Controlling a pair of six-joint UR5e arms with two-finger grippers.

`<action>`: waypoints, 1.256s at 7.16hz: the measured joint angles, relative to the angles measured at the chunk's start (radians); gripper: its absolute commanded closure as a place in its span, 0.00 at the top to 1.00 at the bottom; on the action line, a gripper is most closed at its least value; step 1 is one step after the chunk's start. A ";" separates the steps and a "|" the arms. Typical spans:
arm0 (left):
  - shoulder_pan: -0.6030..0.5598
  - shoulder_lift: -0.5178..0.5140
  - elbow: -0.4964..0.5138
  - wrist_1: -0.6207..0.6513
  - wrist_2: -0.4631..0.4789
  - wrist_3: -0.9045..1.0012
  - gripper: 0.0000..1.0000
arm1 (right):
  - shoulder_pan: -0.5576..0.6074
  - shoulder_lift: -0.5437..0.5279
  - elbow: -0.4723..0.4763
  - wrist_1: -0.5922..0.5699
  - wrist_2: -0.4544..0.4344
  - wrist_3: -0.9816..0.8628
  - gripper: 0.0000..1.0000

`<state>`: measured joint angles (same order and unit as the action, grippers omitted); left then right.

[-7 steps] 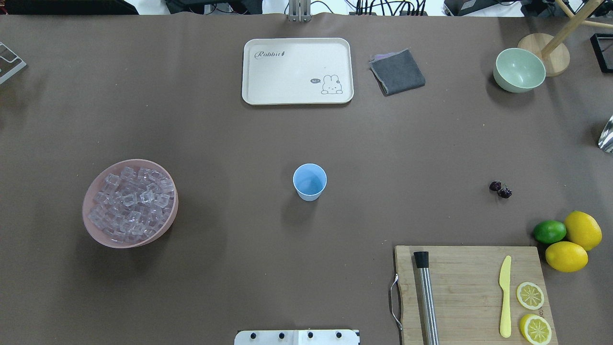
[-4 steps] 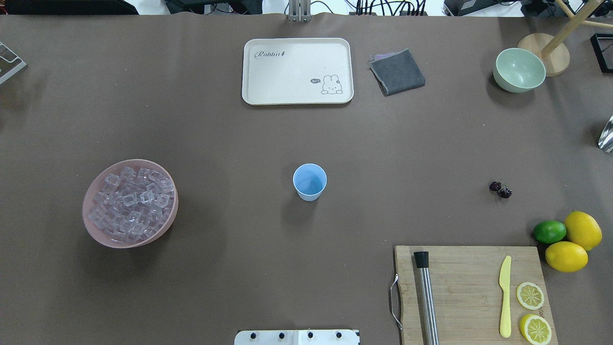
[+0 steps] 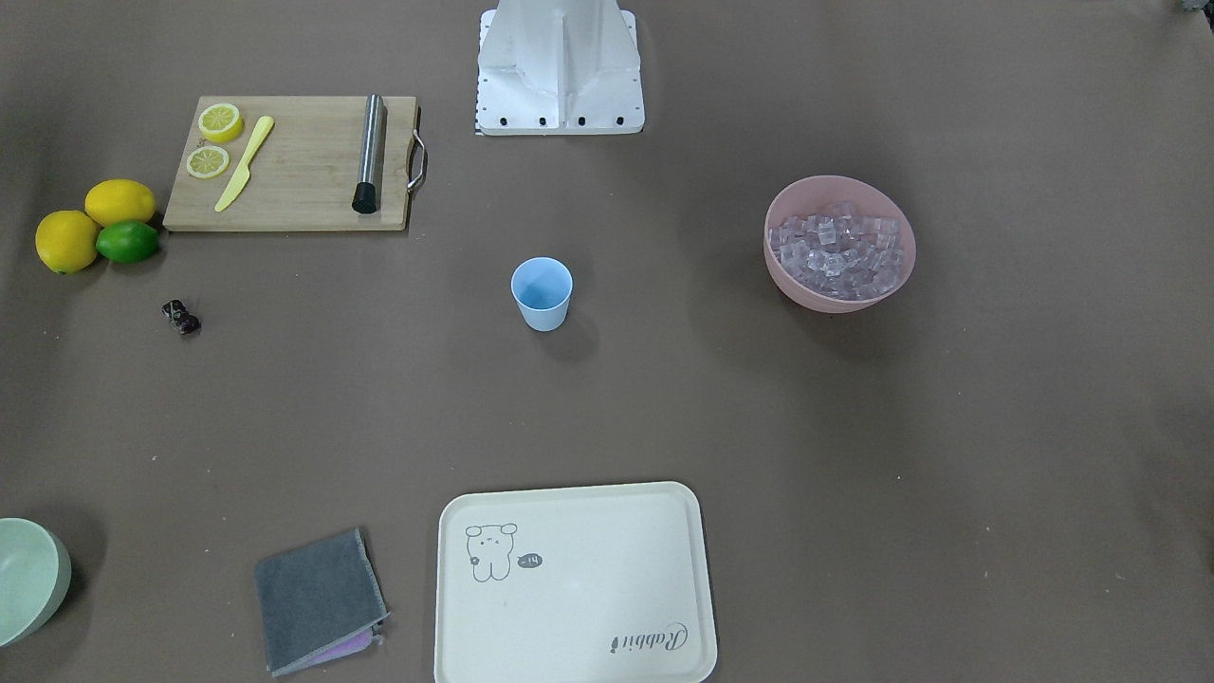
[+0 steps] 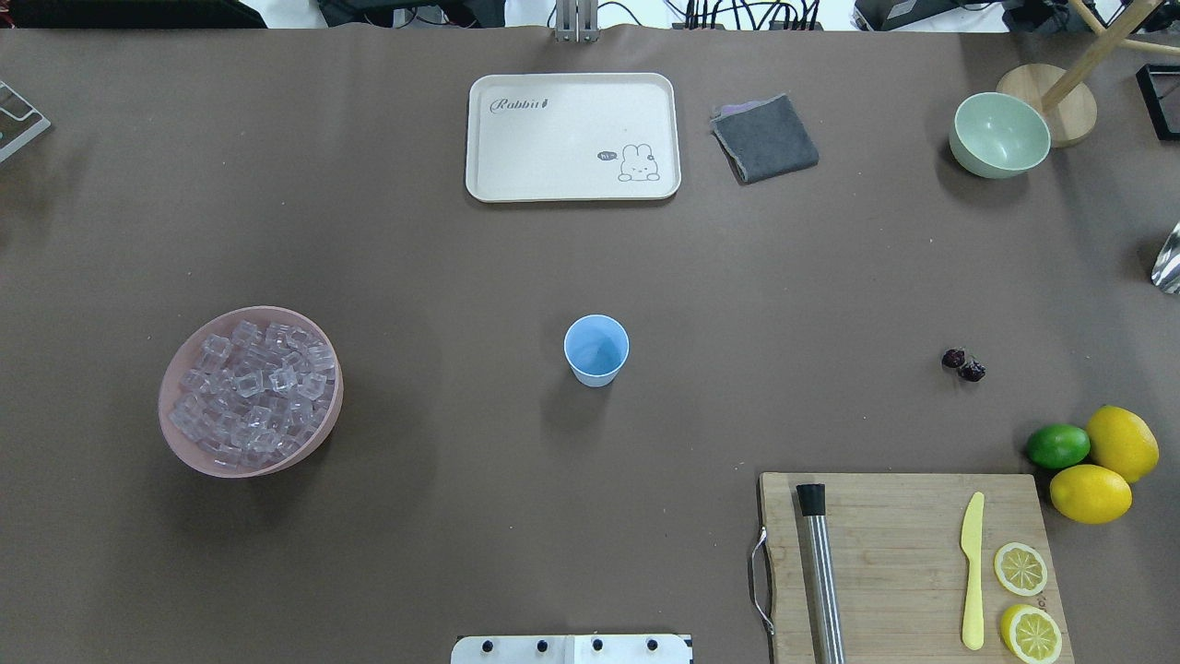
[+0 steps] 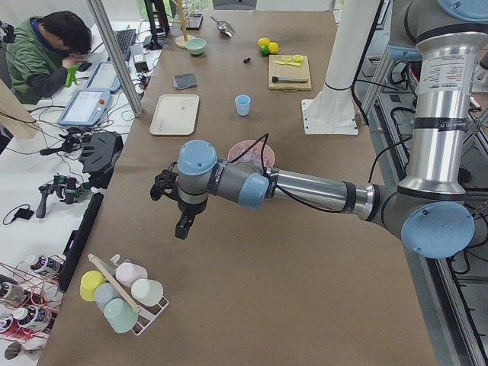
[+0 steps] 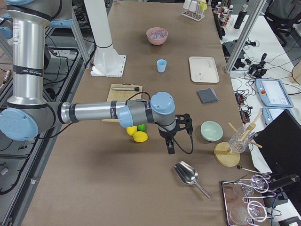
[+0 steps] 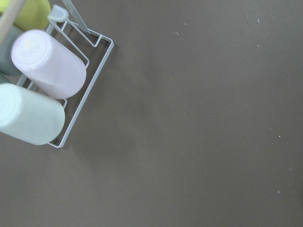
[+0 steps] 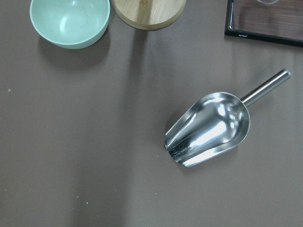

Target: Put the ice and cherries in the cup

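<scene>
The light blue cup (image 4: 596, 349) stands upright mid-table, also in the front view (image 3: 542, 293). The ice (image 4: 251, 387) fills a pink bowl (image 4: 241, 469) to the cup's left. The dark cherries (image 4: 963, 365) lie on the table far to its right. My left gripper (image 5: 183, 223) shows only in the left side view, beyond the pink bowl and above bare table near a cup rack; I cannot tell if it is open. My right gripper (image 6: 170, 147) shows only in the right side view, past the lemons near a metal scoop; I cannot tell its state.
A metal scoop (image 8: 208, 128) lies below the right wrist, beside a pale green bowl (image 8: 69, 21). A cutting board (image 4: 908, 563) holds a muddler, knife and lemon slices. Lemons and a lime (image 4: 1057, 445), a cream tray (image 4: 572, 136) and a grey cloth (image 4: 765, 138) surround the cup.
</scene>
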<state>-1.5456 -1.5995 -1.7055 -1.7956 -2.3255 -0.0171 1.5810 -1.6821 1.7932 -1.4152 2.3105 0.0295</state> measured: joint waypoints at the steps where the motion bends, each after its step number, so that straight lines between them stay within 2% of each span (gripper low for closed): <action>1: -0.001 -0.008 0.005 -0.022 0.005 -0.001 0.98 | 0.002 -0.007 -0.004 0.042 -0.001 0.001 1.00; 3: 0.000 -0.034 0.001 -0.034 0.007 -0.001 0.98 | 0.003 -0.019 -0.016 0.126 -0.003 0.009 1.00; 6: 0.063 -0.079 -0.007 -0.148 0.011 -0.016 0.98 | -0.007 0.013 -0.006 0.149 0.003 0.097 1.00; 7: 0.100 -0.089 -0.016 -0.180 0.011 -0.086 0.98 | -0.031 0.031 0.002 0.150 0.004 0.149 1.00; 9: 0.164 -0.086 -0.053 -0.278 0.011 -0.351 0.99 | -0.117 0.067 0.036 0.150 -0.004 0.333 0.99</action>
<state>-1.3811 -1.6850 -1.7585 -2.0735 -2.3146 -0.3680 1.4642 -1.6149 1.8295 -1.2649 2.3061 0.3629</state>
